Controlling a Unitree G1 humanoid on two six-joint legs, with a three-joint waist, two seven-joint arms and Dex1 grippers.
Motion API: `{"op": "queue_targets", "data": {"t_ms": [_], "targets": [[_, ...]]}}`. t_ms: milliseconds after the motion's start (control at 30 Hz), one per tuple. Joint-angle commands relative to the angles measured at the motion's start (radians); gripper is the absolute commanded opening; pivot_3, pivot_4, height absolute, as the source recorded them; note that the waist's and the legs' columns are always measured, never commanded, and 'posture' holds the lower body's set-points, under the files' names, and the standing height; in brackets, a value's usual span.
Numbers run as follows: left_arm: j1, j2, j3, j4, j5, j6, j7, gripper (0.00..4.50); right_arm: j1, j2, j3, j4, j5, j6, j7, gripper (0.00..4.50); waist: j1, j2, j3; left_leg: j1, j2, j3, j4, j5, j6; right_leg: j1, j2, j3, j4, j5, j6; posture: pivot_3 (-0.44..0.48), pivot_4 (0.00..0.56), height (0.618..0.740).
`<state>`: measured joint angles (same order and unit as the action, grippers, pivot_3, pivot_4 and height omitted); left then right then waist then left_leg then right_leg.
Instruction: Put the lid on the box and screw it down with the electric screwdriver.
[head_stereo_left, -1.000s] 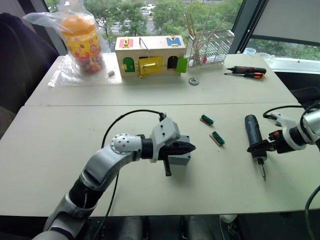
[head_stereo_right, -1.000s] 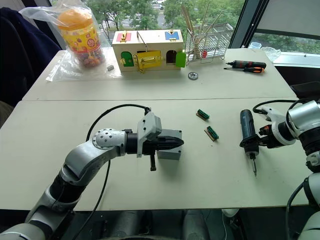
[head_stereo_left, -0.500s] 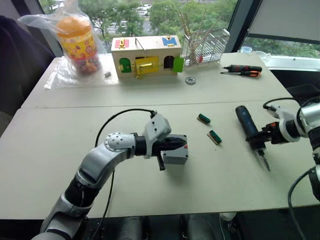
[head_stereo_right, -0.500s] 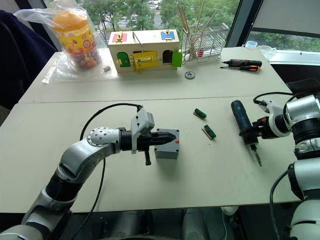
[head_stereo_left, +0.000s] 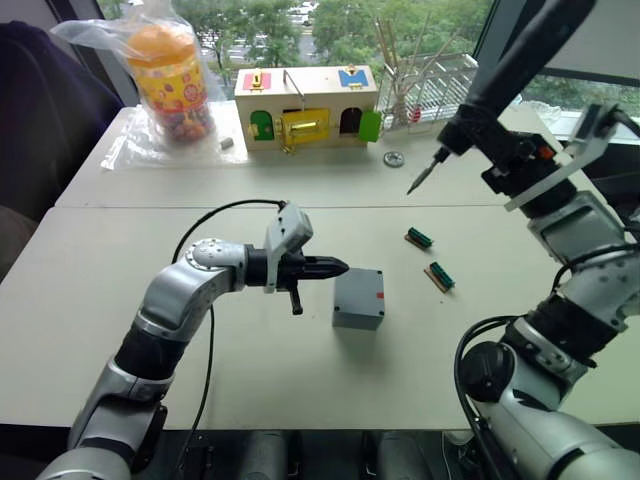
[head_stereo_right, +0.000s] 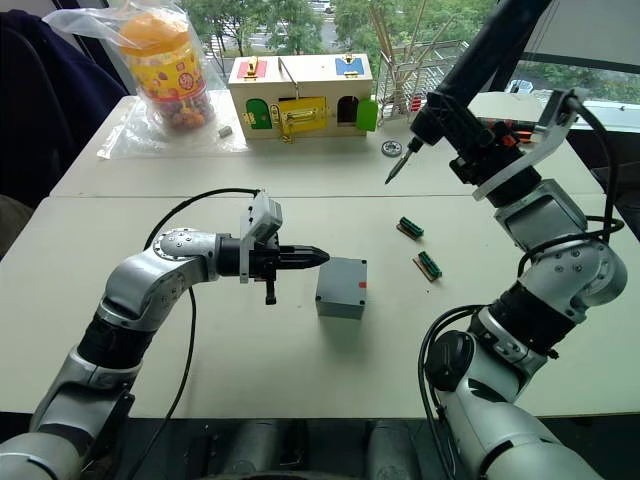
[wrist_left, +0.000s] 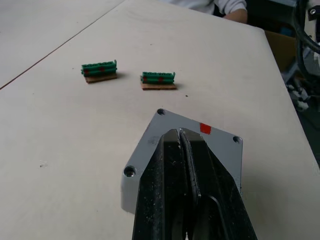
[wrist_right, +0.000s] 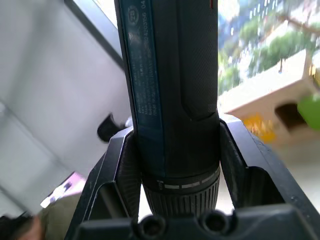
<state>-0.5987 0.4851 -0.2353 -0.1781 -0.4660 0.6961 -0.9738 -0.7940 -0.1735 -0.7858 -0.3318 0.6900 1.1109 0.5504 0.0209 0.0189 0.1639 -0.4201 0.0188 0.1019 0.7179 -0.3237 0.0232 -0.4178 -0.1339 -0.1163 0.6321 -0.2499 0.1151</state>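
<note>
Table (head_stereo_left: 120, 330) holds one box (head_stereo_left: 358, 298), two green connectors (head_stereo_left: 428, 258).

Box (head_stereo_left: 358, 299): grey plastic cube, lid (wrist_left: 195, 131) seated on top, red mark on one side, upright on table. Electric screwdriver (head_stereo_right: 468, 72): black cylinder, raised aloft, tilted, bit pointing down-left.

The box (head_stereo_left: 358, 298) looks matt grey plastic; the electric screwdriver (head_stereo_right: 478, 62) has a matt black, finely textured body and metal bit; the bench (head_stereo_left: 90, 300) is smooth, pale and matt.
</note>
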Motion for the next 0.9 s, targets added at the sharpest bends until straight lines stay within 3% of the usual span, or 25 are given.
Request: {"op": "queue_targets", "data": {"t_ms": [33, 167, 300, 900], "targets": [[-0.023, 0.008, -0.050, -0.018, 0.023, -0.001, -0.029, 0.00, 0.135, 0.029, 0.141, -0.140, 0.030, -0.111, 0.001, 1.74, -0.011, 0.000, 0.000, 0.000, -0.001, 0.000, -0.002, 0.000, 0.000, 0.000, 0.000, 0.000, 0.000, 0.000, 0.000, 0.000, 0.150, 0.711], [-0.041, 0.004, -0.108, 0.028, 0.099, -0.038, -0.019, 0.00, 0.304, -0.018, 0.308, -0.186, -0.004, -0.198, 0.043, 1.74, -0.029, 0.001, 0.000, 0.001, -0.001, 0.001, -0.002, 0.001, -0.001, -0.001, 0.000, 0.001, 0.001, 0.000, 0.000, 0.000, 0.150, 0.711], [-0.039, 0.010, -0.151, 0.064, 0.153, -0.069, -0.028, 0.00, 0.399, -0.048, 0.394, -0.163, -0.034, -0.308, 0.056, 1.74, -0.033, 0.000, 0.000, 0.002, -0.001, 0.001, -0.003, 0.001, -0.001, -0.001, 0.000, 0.002, 0.001, 0.000, 0.000, 0.000, 0.150, 0.711], [-0.011, 0.032, -0.146, 0.050, 0.174, -0.067, -0.050, 0.00, 0.476, -0.103, 0.523, -0.064, -0.026, -0.462, 0.040, 1.74, -0.030, 0.000, 0.000, 0.003, 0.000, 0.000, -0.002, 0.001, -0.001, 0.000, 0.000, 0.003, 0.001, 0.000, 0.000, 0.000, 0.150, 0.711]]}}
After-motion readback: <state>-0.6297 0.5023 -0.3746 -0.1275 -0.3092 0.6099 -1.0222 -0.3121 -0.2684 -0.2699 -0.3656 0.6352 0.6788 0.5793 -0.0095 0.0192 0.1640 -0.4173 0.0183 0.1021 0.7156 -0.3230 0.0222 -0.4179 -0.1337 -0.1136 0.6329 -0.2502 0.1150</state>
